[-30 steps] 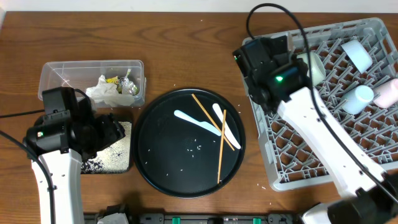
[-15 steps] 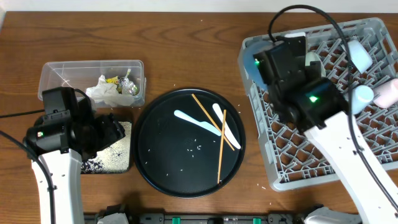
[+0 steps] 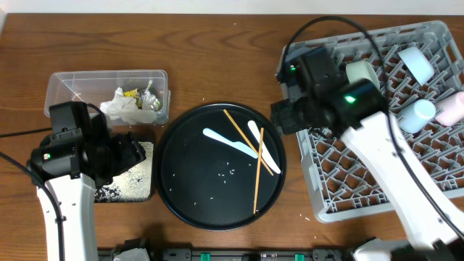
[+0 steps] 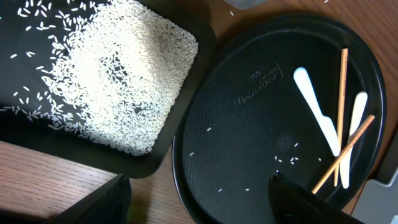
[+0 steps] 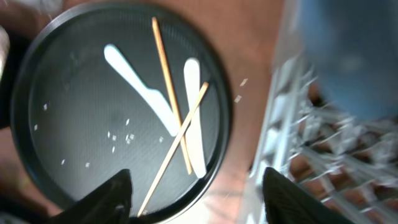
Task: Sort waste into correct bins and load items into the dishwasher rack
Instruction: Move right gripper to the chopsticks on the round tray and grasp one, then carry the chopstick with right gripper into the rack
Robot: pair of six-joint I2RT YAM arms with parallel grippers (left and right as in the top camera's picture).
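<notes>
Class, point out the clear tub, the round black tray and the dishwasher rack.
clear tub [image 3: 67, 85], overhead view, bare left floor
round black tray [image 3: 188, 181], overhead view, bare lower-left floor
dishwasher rack [image 3: 337, 177], overhead view, front-left peg grid

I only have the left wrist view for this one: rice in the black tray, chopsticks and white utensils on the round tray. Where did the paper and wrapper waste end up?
Observer: In the clear tub on the far side of the rice tray. The crumpled tissue, yellow-green wrapper and foil wrapper lie inside it.
Operator: Anything in the rack?
Observer: Yes, the dishwasher rack holds a white cup, a pink cup and others in its far half.
Operator: And the right arm?
Observer: The right claw hangs over the rack's left edge, beside the round tray, open and empty.
</notes>
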